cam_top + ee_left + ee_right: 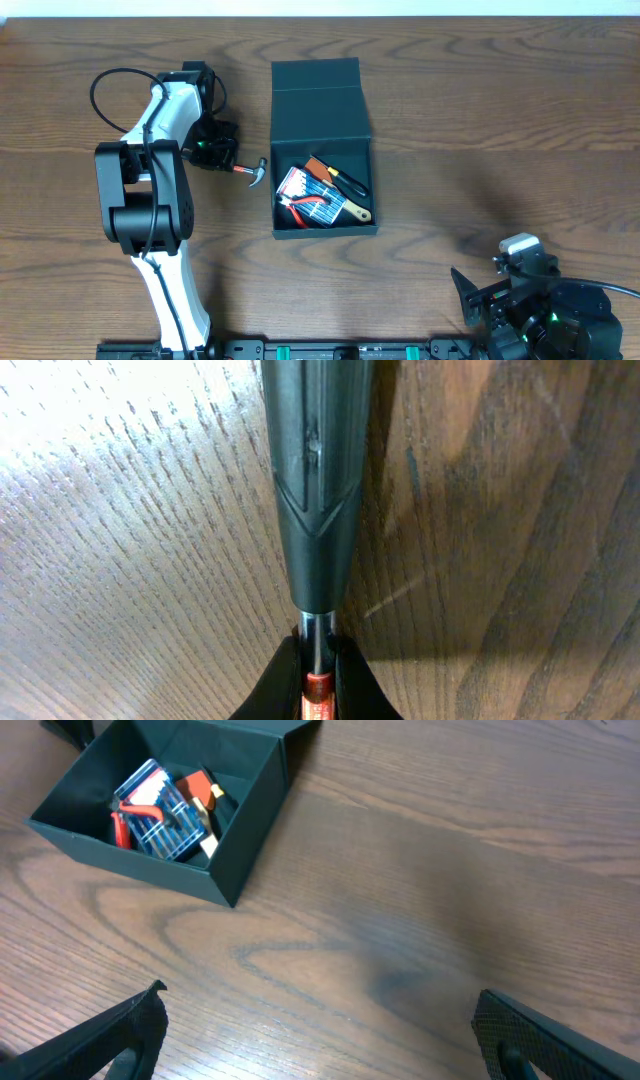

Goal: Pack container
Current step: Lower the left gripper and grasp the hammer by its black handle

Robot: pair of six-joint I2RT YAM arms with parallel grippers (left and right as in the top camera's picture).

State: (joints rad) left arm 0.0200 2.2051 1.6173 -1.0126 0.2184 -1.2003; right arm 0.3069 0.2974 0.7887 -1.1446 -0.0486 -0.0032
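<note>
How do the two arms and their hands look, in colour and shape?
The left arm has white links and black joints, with a thin black cable looping beside it. The right arm is mostly black, with a pale block. The left hand and right hand have black fingers.

Dark teal container: upright, flap lid open backward.

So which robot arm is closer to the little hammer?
The left one. The left end effector is shut on the hammer, just beside the container. The right end effector hangs open far off, past the container's other side, touching nothing.
</note>
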